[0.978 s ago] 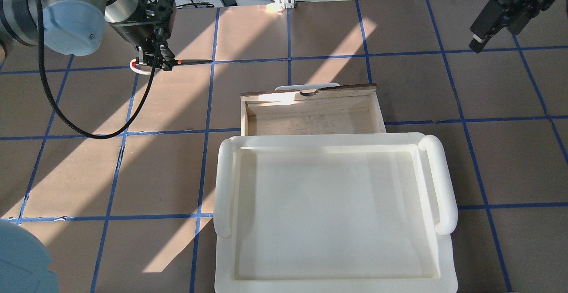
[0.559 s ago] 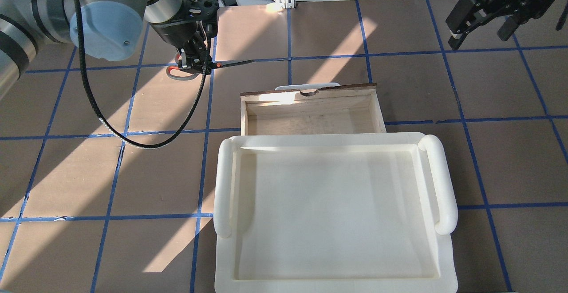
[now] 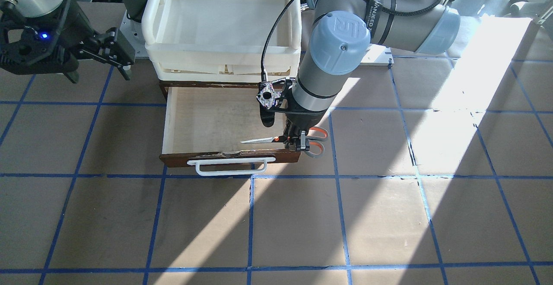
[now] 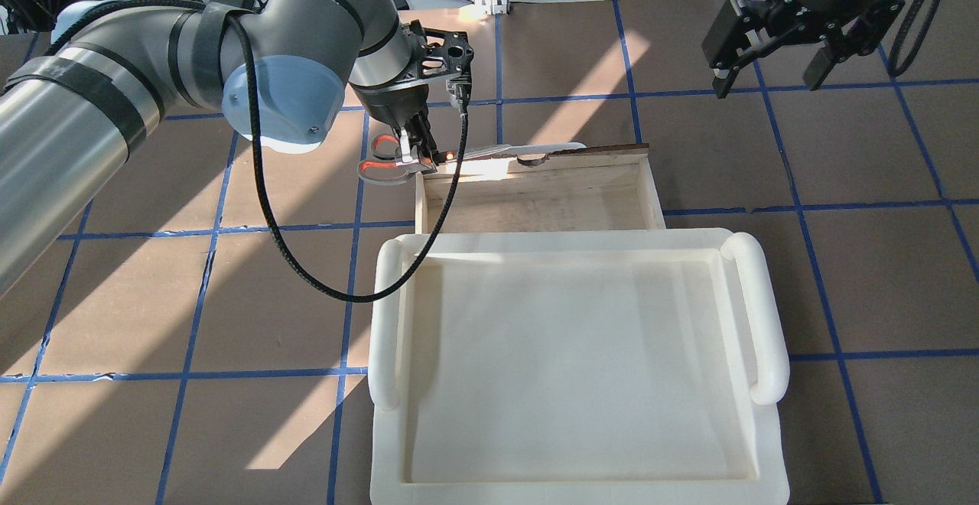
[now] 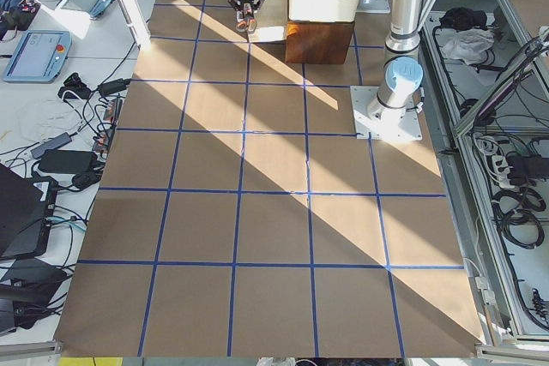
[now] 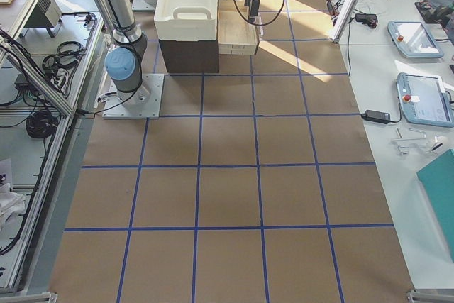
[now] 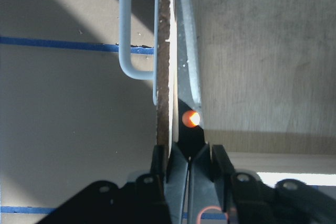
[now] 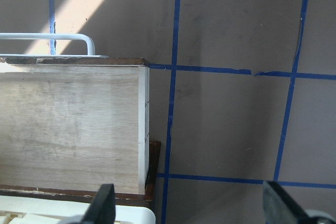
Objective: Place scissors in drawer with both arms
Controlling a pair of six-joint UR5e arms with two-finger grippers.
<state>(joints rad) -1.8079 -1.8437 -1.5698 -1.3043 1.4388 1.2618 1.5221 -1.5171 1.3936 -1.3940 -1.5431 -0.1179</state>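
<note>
My left gripper [image 4: 417, 154] is shut on the scissors [image 4: 451, 155] near the pivot and holds them level over the drawer's [image 4: 655, 191] front left corner. The grey, orange-lined handles hang outside the drawer. The silver blades [image 3: 259, 140] point along the inside of the dark front panel, above the pale interior [image 3: 207, 121]. In the left wrist view the blade [image 7: 191, 77] runs beside the panel and the white bar handle [image 7: 126, 35]. My right gripper [image 4: 769, 61] is open and empty, high beyond the drawer's right corner; its wrist view shows that corner [image 8: 142, 72].
A large white plastic tray [image 4: 765, 314] sits on the cabinet above the open drawer, on the side nearer the robot. The brown tabletop has blue tape gridlines and strong sunlit bands. Cables and devices lie past the far table edge.
My left arm has carried the scissors right and nearer, from open table to the drawer's front left corner. My right gripper has moved left towards the drawer, staying open.
</note>
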